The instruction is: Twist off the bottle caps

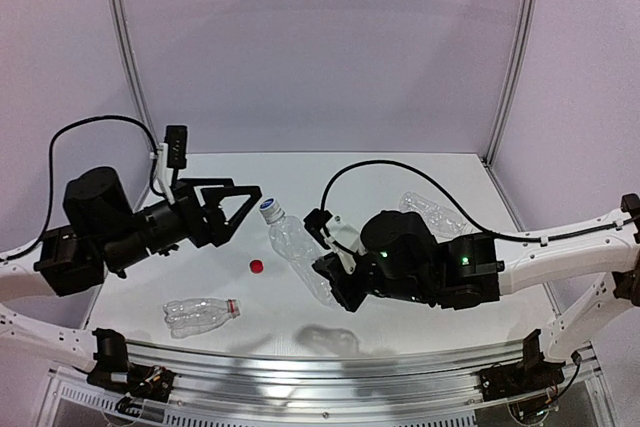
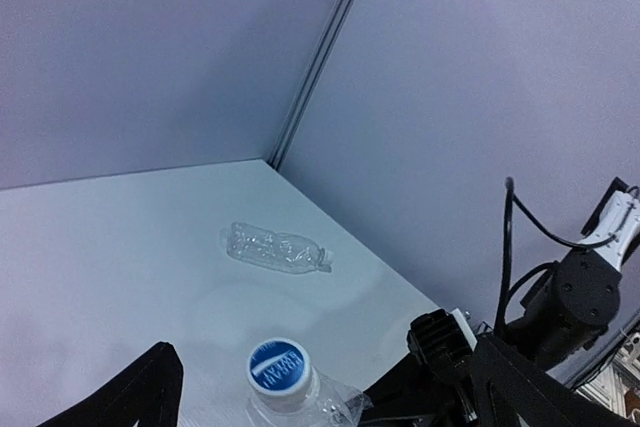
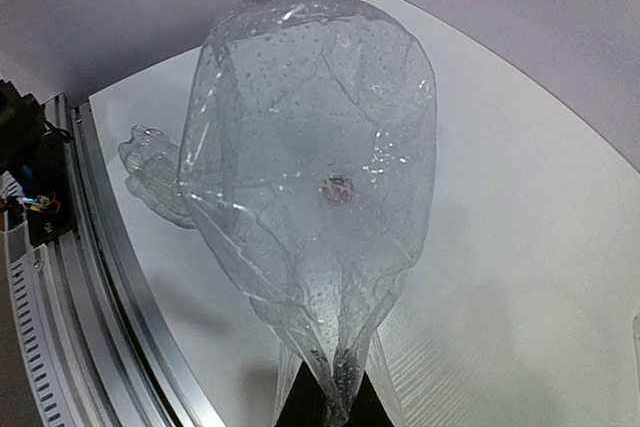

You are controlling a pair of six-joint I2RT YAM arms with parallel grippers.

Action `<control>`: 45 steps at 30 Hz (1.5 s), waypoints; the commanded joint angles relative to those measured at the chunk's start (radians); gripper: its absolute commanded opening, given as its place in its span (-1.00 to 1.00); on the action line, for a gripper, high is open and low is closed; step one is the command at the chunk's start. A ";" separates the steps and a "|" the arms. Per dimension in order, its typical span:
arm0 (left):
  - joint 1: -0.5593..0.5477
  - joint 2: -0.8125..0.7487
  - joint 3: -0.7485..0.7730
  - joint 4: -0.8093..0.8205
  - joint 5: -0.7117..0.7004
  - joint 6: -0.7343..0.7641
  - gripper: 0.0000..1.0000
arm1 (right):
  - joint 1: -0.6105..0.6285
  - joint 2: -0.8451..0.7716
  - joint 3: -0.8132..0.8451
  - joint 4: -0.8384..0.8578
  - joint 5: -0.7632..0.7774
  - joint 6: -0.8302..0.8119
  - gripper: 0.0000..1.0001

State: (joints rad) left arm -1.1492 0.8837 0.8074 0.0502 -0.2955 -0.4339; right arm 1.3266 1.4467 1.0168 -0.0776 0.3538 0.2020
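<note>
Crumpled clear bottle [image 3: 310, 197] fills the view, base pinched in the right pincer [image 1: 337, 285]. Its white cap [image 2: 277, 367], blue label unreadable, sits just beyond the tips of the wide-spread left pincer [image 1: 243, 213]; red cap [image 1: 257, 266] lies loose between both pincers.

White table [image 1: 400, 172] w/ loose red cap [image 1: 257, 266], red-ringed bottle [image 1: 200, 314] near-left, 2nd bottle [image 1: 437, 215] far-right, both on sides.

Clear crinkled plastic bottle [image 3: 310, 187] (glossy), matt white table [image 1: 400, 172]
</note>
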 commanded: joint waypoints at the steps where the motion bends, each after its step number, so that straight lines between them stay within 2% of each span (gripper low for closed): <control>1: 0.105 -0.115 -0.029 -0.042 0.337 0.126 0.98 | -0.001 -0.061 -0.033 0.068 -0.196 -0.027 -1.00; 3: 0.137 -0.150 -0.037 -0.047 0.480 0.165 0.97 | -0.001 -0.079 -0.054 0.109 -0.309 -0.047 -1.00; 6: 0.147 -0.180 -0.057 -0.016 0.613 0.194 0.95 | 0.000 -0.093 -0.072 0.144 -0.423 -0.060 -1.00; 8: 0.146 -0.179 -0.063 0.016 0.676 0.187 0.89 | -0.001 -0.093 -0.074 0.154 -0.473 -0.063 -1.00; 14: 0.146 -0.126 -0.051 0.047 0.750 0.179 0.63 | 0.000 -0.095 -0.078 0.169 -0.560 -0.066 -1.00; 21: 0.147 -0.080 -0.036 0.051 0.774 0.176 0.36 | 0.000 -0.095 -0.077 0.166 -0.561 -0.067 -1.00; 33: 0.145 -0.054 -0.024 0.045 0.797 0.180 0.06 | -0.001 -0.114 -0.083 0.167 -0.571 -0.063 -1.00; 40: 0.145 -0.030 -0.013 0.048 0.809 0.176 -0.50 | -0.001 -0.115 -0.083 0.166 -0.570 -0.062 -1.00; 43: 0.143 -0.031 -0.017 0.057 0.804 0.173 -0.52 | 0.000 -0.114 -0.081 0.162 -0.566 -0.062 -1.00; 45: 0.143 -0.038 -0.020 0.060 0.801 0.172 -0.42 | -0.001 -0.110 -0.079 0.161 -0.566 -0.061 -1.00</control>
State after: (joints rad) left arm -1.0061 0.8486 0.7689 0.0906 0.4934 -0.2550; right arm 1.3266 1.3499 0.9485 0.0746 -0.2100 0.1486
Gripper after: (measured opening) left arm 0.304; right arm 0.052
